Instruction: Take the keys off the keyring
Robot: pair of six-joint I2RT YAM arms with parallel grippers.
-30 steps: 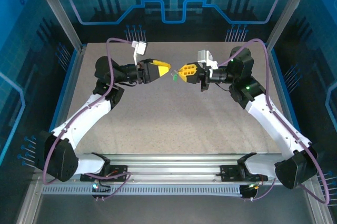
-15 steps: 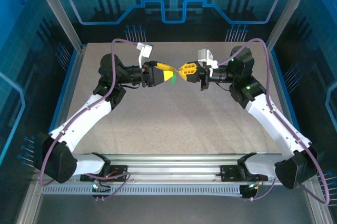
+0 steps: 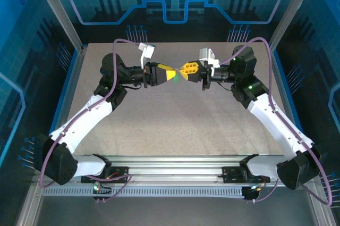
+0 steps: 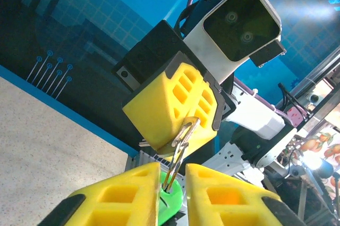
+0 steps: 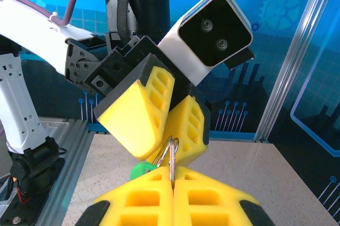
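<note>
Frankly, little of this job looks done. Nearest me in the view from above, my two arms rise from their bases at 6 o'clock and swing out toward 9 and 3 before bending inward. The table between them bears no freed key that I can make out. Further on, a little toward 12 o'clock from the table's middle, my pincers meet tip to tip in the air. My right gripper is clamped flat on the keyring, whose wire loops stand up out of the seam between its pads. My left gripper faces it from the 9 o'clock side. The ring runs down into the narrow gap between its fingers, and what I take for a green key sits just below that gap. The gap looks wider than the wire, so I cannot tell whether the left pincer bites on the green piece or merely straddles it. As I judge it, no key is off the ring: the two-sided hold is only being set up. Working each key round the coil and off is all left to do. How many keys hang there I cannot tell.
</note>
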